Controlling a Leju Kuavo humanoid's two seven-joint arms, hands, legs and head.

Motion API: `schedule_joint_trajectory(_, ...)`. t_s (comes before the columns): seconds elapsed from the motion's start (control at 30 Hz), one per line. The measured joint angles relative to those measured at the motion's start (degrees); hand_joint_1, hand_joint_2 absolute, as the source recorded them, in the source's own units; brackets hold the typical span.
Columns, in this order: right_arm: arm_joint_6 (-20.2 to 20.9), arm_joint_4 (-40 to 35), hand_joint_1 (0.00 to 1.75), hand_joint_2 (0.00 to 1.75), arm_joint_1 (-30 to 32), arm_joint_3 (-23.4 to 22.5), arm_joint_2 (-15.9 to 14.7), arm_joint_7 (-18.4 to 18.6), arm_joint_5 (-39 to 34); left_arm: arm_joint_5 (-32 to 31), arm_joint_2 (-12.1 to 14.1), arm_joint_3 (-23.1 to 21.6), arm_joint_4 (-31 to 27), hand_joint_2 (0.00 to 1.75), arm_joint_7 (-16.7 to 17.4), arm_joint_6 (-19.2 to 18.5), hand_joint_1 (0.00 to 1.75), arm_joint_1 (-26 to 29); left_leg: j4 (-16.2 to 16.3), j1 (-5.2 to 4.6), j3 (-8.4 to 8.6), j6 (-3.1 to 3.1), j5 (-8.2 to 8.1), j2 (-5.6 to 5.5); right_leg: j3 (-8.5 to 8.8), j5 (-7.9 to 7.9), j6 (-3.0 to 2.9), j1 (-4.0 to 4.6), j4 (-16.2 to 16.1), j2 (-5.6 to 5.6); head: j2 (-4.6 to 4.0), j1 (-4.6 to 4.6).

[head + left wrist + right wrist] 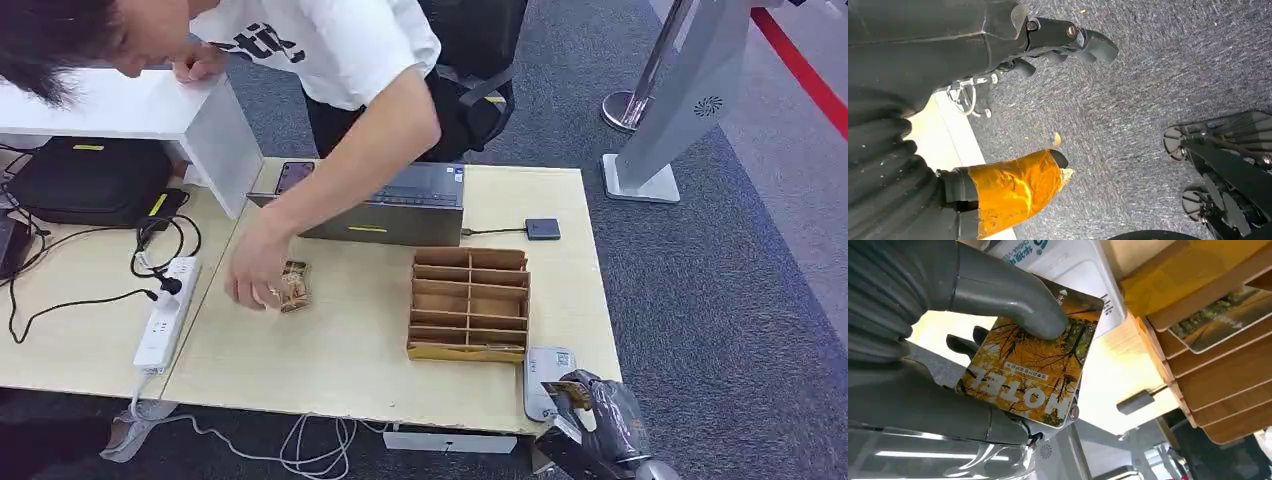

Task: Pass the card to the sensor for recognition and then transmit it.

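My right hand (603, 412) is at the table's front right corner and holds a card (563, 390) with an autumn-tree print. The card hangs just over the near edge of the white sensor (545, 372). In the right wrist view the thumb (1013, 307) presses on the card (1030, 367), with darker fingers behind it and the sensor (1083, 270) beyond. A wooden slotted rack (468, 305) stands just behind the sensor, and one slot (1223, 325) holds another card. My left hand (963, 55) hangs over grey carpet holding nothing, fingers apart, its thumb (1015, 187) wrapped in orange tape.
A person leans over the table, one hand (255, 275) on a small stack of cards (296, 286) left of the rack. A laptop (400, 205), a small dark device (542, 229), a power strip (165, 315) and a black bag (95, 180) lie farther back and left.
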Motion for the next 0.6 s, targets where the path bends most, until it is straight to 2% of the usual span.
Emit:
schedule_joint_trajectory(0.33,-2.21,0.08,1.75,1.75,-0.23,0.17,0.15,-0.44,0.55,0.00,0.02,0.00,0.00,1.75,0.04,0.00,0.00,-0.02,0.00,0.00,0.01,0.00,0.00,0.01,-0.01,0.00,0.00,0.00,0.00,0.01,0.02,-0.02)
schedule_joint_trajectory(0.6,-5.33,-9.25,1.75,1.75,0.94,-1.82,-1.25,-1.49,1.22,0.31,0.00,0.00,0.00,1.75,0.02,0.35,0.00,0.05,0.00,0.00,0.01,0.00,0.00,0.02,-0.02,0.00,0.00,0.00,0.00,0.02,0.02,0.00)
